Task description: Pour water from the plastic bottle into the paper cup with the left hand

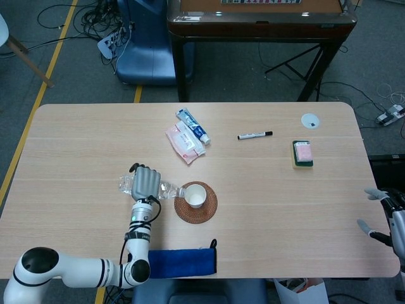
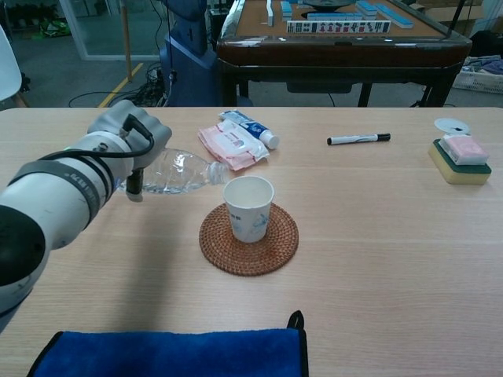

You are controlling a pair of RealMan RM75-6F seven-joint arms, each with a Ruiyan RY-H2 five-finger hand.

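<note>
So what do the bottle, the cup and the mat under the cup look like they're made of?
Bottle: clear, glossy thin plastic; the table shows through it.
Cup: matte white paper with a faint printed pattern, probably.
Mat: brown woven fibre, perhaps rattan; concentric coils show.

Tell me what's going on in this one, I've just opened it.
The robot's left hand grips a clear plastic bottle tipped on its side, its mouth at the rim of a paper cup that stands upright on a round woven coaster. No water stream is visible. The right hand sits idle at the table's right edge, fingers apart, holding nothing. A marker, sponge, tube and blue cloth lie untouched.
</note>
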